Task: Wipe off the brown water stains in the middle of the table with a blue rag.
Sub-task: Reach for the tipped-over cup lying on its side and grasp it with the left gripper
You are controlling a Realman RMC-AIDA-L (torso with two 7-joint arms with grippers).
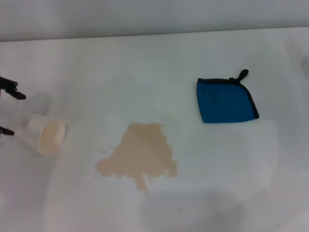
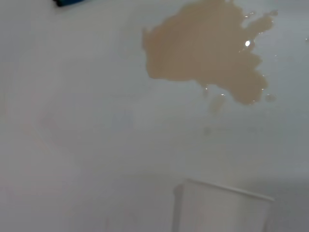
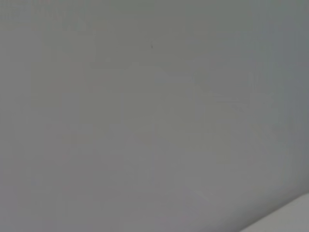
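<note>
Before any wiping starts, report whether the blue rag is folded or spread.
Folded. The blue rag lies as a compact wedge on the table, its loop at one corner.

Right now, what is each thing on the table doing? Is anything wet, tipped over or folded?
brown water stains: wet puddle, not wiped yet, drips at its edge.
blue rag: folded, lying flat, apart from the puddle, untouched.
paper cup: tipped on its side, mouth open toward the camera, looks empty.
table: white, dirty only in the middle.
left hand: at the table's left edge by the cup, fingers apart.
right hand: not in view.
</note>
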